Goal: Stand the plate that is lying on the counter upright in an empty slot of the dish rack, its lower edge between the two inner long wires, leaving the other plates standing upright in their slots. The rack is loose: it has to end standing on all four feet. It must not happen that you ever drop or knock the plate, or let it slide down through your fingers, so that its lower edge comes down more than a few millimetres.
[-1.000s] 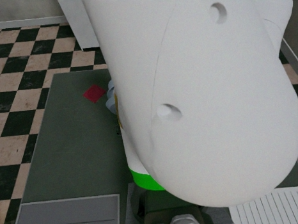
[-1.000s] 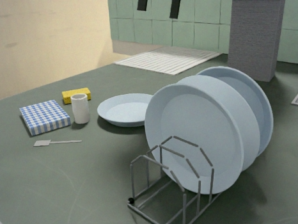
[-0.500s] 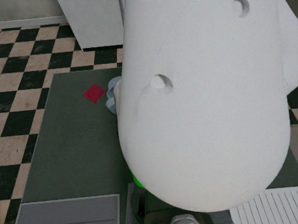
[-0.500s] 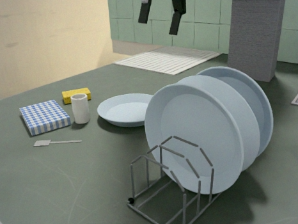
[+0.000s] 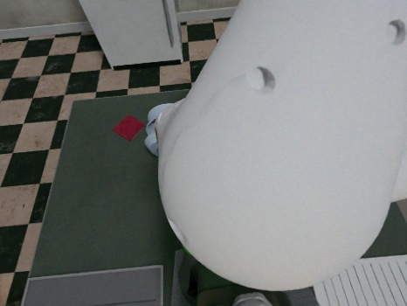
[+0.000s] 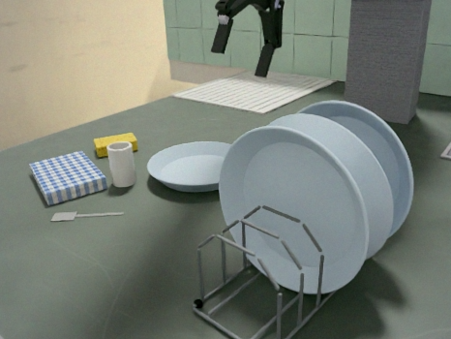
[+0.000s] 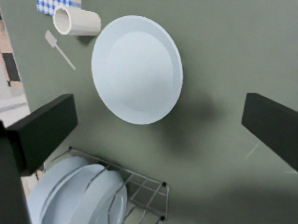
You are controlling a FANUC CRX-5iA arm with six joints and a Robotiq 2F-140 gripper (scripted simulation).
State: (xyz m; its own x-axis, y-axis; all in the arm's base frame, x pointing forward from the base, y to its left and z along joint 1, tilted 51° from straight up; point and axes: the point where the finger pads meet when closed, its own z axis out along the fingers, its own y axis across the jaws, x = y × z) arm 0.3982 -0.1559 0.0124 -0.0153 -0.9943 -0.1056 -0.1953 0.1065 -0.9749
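A pale blue plate [image 6: 190,166] lies flat on the green counter, left of the wire dish rack [image 6: 265,270]; it also shows in the wrist view [image 7: 136,68]. Three pale blue plates [image 6: 315,186] stand upright in the rack's rear slots; the front slots are empty. The rack and its plates also show at the bottom left of the wrist view [image 7: 95,192]. My gripper [image 6: 244,41] hangs high above the counter, open and empty, its two black fingers wide apart [image 7: 160,125]. The lying plate is below and slightly left of the gap between the fingers.
A white cup [image 6: 121,164], a yellow sponge [image 6: 115,143], a blue checked cloth [image 6: 68,176] and a small spatula [image 6: 84,215] lie left of the plate. A white ribbed mat [image 6: 254,91] and a grey block [image 6: 387,55] stand at the back. The arm hides much of the top view.
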